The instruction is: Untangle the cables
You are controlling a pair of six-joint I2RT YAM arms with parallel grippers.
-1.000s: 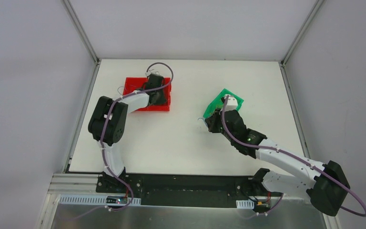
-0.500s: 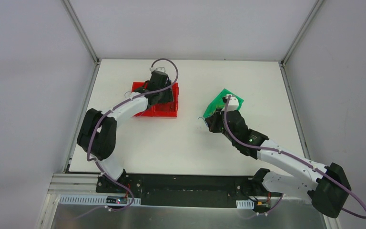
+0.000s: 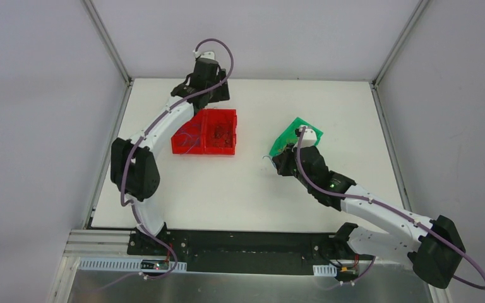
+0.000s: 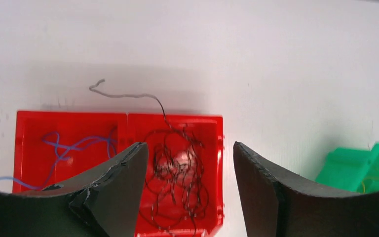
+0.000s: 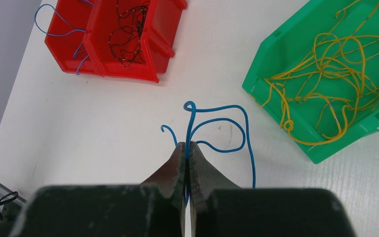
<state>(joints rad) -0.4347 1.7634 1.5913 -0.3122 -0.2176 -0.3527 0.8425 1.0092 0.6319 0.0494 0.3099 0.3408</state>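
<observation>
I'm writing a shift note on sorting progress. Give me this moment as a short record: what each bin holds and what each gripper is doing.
red bin: two compartments, blue wires in one, black wires in the other
green bin: yellow wires
right gripper: shut on a loose blue wire, between the bins
left gripper: open, empty, beyond the red bin

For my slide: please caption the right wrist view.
Shut fingers pinch a blue wire; red bin left, green bin right.
</observation>
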